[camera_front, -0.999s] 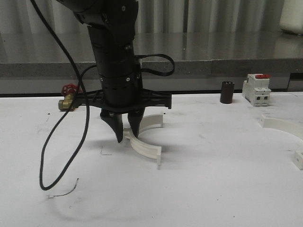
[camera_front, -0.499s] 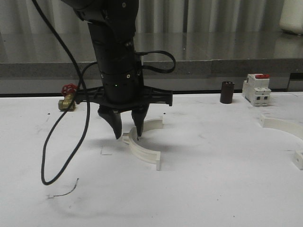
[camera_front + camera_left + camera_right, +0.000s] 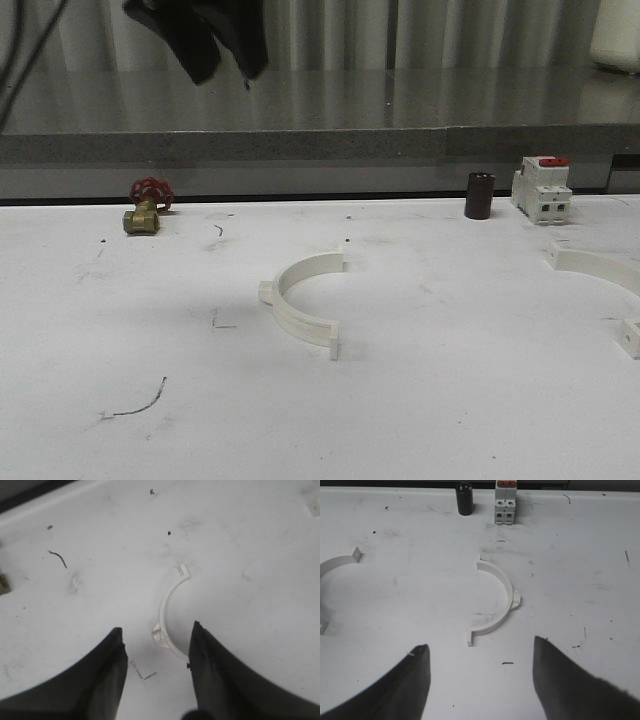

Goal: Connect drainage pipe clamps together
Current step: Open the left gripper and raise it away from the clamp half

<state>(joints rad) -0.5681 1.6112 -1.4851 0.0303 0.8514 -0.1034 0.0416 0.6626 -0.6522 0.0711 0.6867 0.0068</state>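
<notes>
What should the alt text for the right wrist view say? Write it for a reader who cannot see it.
A white half-ring pipe clamp lies alone on a scuffed white table, framed between the open right gripper. Another white clamp half lies apart at the picture's edge. Beyond them stand a dark cylinder and a white breaker with a red switch.

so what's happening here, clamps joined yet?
Not yet. Both drainage pipe clamps lie apart on the white table: the middle half-ring and the right half-ring near the table's right edge. Neither is held. The left gripper is open above the middle half-ring, and the right gripper is open above the right one.
</notes>
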